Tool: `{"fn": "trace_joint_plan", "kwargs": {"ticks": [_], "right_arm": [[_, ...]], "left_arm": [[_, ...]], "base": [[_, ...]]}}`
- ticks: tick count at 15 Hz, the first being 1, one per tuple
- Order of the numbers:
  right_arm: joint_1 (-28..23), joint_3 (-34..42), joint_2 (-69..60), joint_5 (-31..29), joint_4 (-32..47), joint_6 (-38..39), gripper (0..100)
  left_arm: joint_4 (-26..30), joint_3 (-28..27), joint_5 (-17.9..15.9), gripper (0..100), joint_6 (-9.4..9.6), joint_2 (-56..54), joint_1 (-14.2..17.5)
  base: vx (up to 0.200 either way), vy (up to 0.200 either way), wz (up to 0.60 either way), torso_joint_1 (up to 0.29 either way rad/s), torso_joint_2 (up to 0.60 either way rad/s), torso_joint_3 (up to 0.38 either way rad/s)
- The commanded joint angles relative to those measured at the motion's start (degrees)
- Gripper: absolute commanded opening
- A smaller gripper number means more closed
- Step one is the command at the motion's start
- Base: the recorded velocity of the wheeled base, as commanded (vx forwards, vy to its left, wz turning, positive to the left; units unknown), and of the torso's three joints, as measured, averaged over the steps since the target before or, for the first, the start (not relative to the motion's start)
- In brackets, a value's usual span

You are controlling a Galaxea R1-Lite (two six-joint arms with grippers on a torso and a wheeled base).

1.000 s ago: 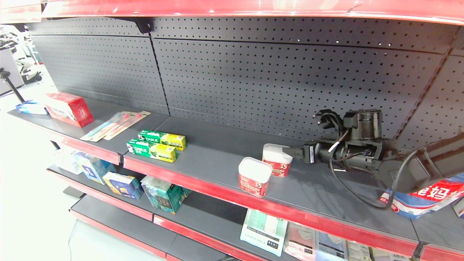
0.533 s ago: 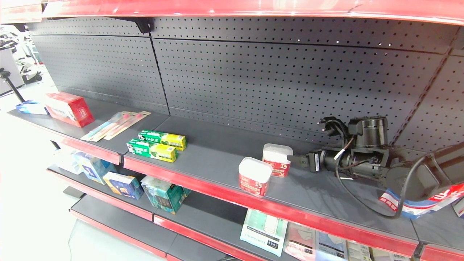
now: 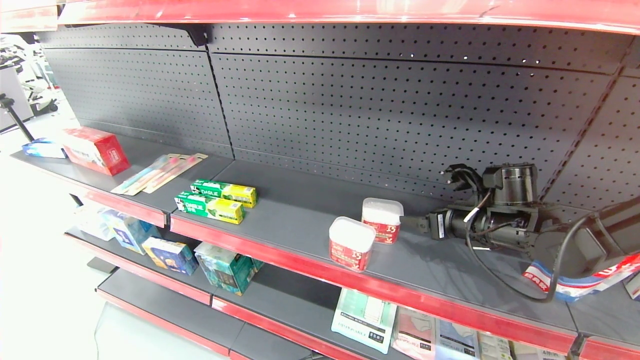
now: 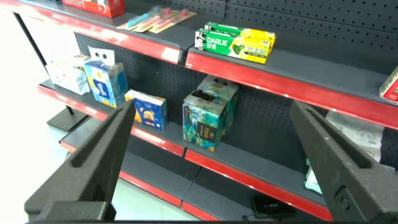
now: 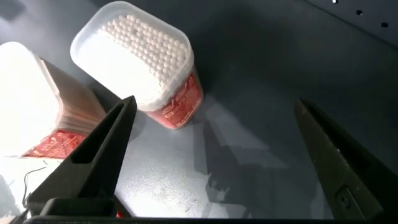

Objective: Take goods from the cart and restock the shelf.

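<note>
Two clear tubs of cotton swabs with red labels stand upright on the dark middle shelf (image 3: 300, 215): a rear tub (image 3: 382, 219) and a front tub (image 3: 351, 242) near the red edge. My right gripper (image 3: 416, 223) hovers low over the shelf just right of the rear tub, open and holding nothing. From the right wrist, the rear tub (image 5: 140, 59) and the front tub (image 5: 37, 106) lie ahead of the open right gripper (image 5: 214, 106). My left gripper (image 4: 211, 107) is open and empty, out in front of the lower shelves.
Two green-yellow toothpaste boxes (image 3: 216, 201), toothbrush packs (image 3: 160, 172) and a red box (image 3: 95, 150) sit further left on the shelf. A blue-white bag (image 3: 585, 282) lies at the right under my arm. Boxed goods (image 4: 208, 118) fill the shelf below.
My right gripper has drawn back to the right, away from the rear swab tub it was touching. Both tubs stay where they were.
</note>
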Motion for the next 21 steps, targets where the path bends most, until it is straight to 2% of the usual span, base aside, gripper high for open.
{"fn": "trace_joint_plan", "kwargs": {"ticks": [1,10,21], "right_arm": [[-0.13,0.07,0.82,0.01,-0.01,0.01,100],[-1.1,-0.2,2.84,0.01,-0.1,-0.86,100],[-1.89,-4.06,6.62,0.01,-0.28,-3.94,100]], "left_arm": [[-0.02,0.0,0.04,100,-0.02,0.07,0.0],[-0.02,0.0,-0.05,100,-0.02,0.07,0.0],[-0.02,0.0,-0.05,100,-0.02,0.07,0.0]], "base": [[0.0,0.0,0.0,0.0,0.0,0.0],[0.0,0.0,0.0,0.0,0.0,0.0],[0.0,0.0,0.0,0.0,0.0,0.0]]}}
